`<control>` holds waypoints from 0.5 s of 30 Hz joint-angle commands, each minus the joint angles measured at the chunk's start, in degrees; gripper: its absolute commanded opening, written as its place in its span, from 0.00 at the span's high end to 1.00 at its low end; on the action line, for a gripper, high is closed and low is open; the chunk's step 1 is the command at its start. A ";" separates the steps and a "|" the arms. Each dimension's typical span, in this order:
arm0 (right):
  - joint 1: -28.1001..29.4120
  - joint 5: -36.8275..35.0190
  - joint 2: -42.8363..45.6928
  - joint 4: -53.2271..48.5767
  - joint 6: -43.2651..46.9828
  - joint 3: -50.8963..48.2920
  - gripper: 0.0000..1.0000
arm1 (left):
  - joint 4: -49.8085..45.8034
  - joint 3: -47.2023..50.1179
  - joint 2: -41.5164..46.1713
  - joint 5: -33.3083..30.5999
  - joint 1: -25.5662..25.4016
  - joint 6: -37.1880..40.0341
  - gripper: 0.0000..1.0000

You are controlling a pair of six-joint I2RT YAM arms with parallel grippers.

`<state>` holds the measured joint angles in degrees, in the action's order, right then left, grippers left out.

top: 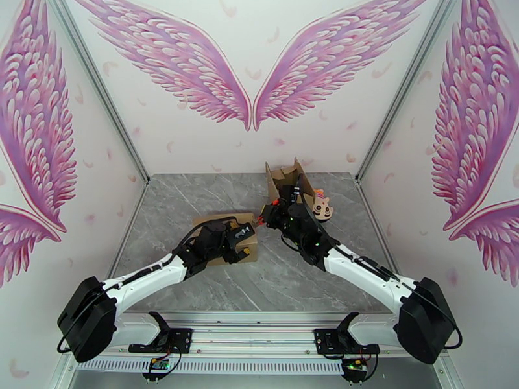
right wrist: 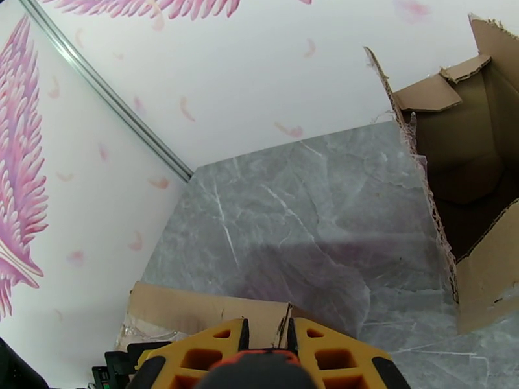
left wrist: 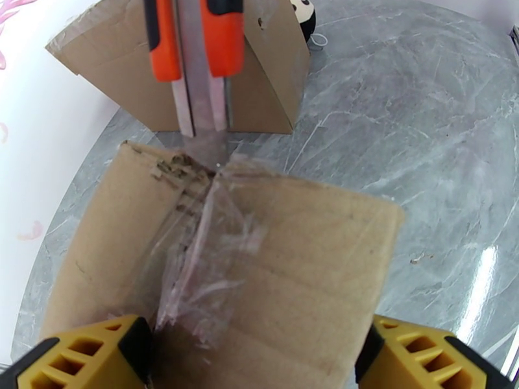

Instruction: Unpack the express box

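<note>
Express box (left wrist: 292, 254), mid-counter (left wrist: 422, 124), appears sealed by tape (left wrist: 207, 254): left gripper (left wrist: 259, 358) spread astride it, right gripper (right wrist: 266, 348) pinching the knife (left wrist: 220, 34) at the seam's far end; cutting, opening and emptying remain.

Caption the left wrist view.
Left claw open over the taped box, utility knife blade at its tape seam.

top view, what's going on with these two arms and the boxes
The right gripper holds an orange utility knife, blade pointing at the taped seam of a closed cardboard box. The left gripper straddles that box, jaws wide. Behind, an opened box stands with a toy beside it.
</note>
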<state>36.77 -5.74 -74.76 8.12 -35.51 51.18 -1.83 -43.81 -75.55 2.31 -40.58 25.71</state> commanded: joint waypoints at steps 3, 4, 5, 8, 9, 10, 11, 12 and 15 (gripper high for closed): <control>1.19 1.26 2.93 -8.77 -2.21 -1.20 1.00 | 2.17 1.37 1.06 -8.89 2.17 -3.53 0.16; 1.11 1.52 2.83 -8.03 -2.65 -1.66 0.99 | 2.67 1.81 1.35 -7.76 2.08 -3.29 0.16; 1.10 1.45 2.66 -7.69 -3.05 -1.99 0.99 | 3.21 2.22 1.68 -6.64 2.00 -2.88 0.16; 0.71 1.61 1.87 -7.21 -4.05 -1.96 0.99 | 3.56 3.80 3.10 -1.05 1.60 0.53 0.15; 0.54 1.97 1.61 -6.83 -4.49 -1.96 0.99 | 3.67 4.43 3.68 0.79 1.32 1.88 0.15; 0.29 2.21 1.32 -6.25 -4.95 -2.09 0.99 | 3.67 5.04 4.28 2.63 1.06 3.16 0.15; 0.06 2.16 1.13 -6.08 -5.50 -2.11 0.99 | 3.44 5.39 4.80 4.33 0.86 4.33 0.15; -0.16 2.05 0.97 -5.83 -5.94 -2.21 0.99 | 3.06 5.53 5.12 5.56 0.68 5.01 0.15; -0.96 1.46 1.02 -5.59 -7.23 -2.26 0.99 | 1.31 5.76 5.58 8.66 0.25 6.81 0.16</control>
<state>36.40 -5.34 -74.13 6.28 -40.82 50.28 0.95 -39.33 -71.40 7.01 -40.38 29.93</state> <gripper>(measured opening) 0.207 0.845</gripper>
